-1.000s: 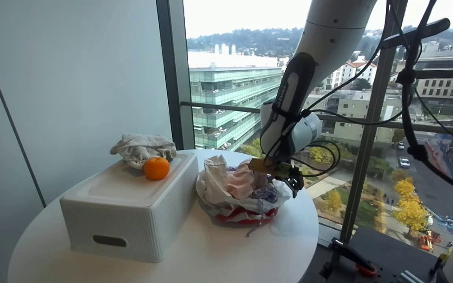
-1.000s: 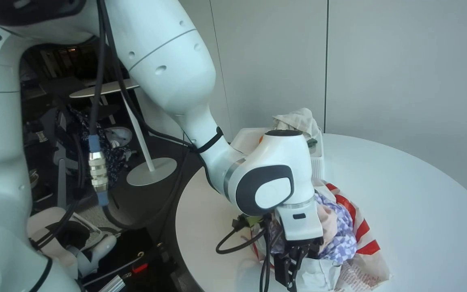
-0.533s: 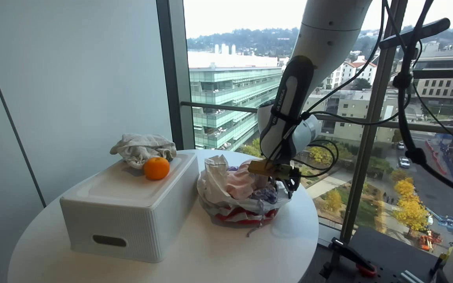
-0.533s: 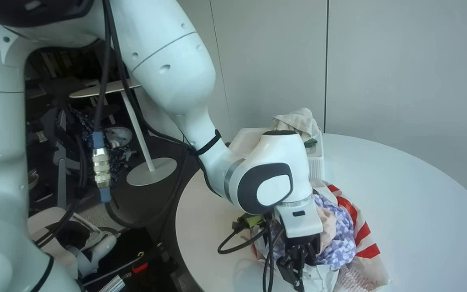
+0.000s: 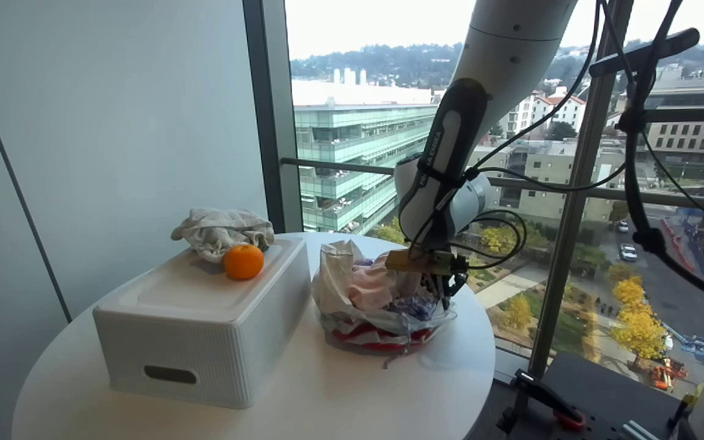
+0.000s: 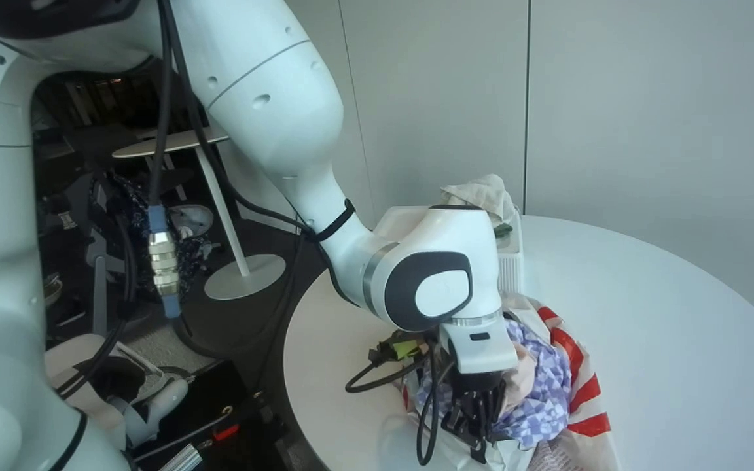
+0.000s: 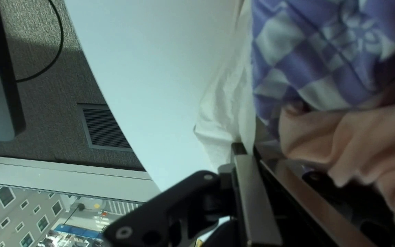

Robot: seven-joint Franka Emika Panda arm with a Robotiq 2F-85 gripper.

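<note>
My tool (image 7: 248, 150) is narrow, apparently pinching the white bag (image 7: 221, 125), so that grip looks made, while checked cloth (image 7: 307, 65) and peach cloth (image 7: 351, 137) are still inside.

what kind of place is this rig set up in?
Likely an upper-floor office or lab room, I can't tell which. A tall window looks down on a street, a round white table stands near it, and a pedestal table shows in the dim area farther back.
</note>
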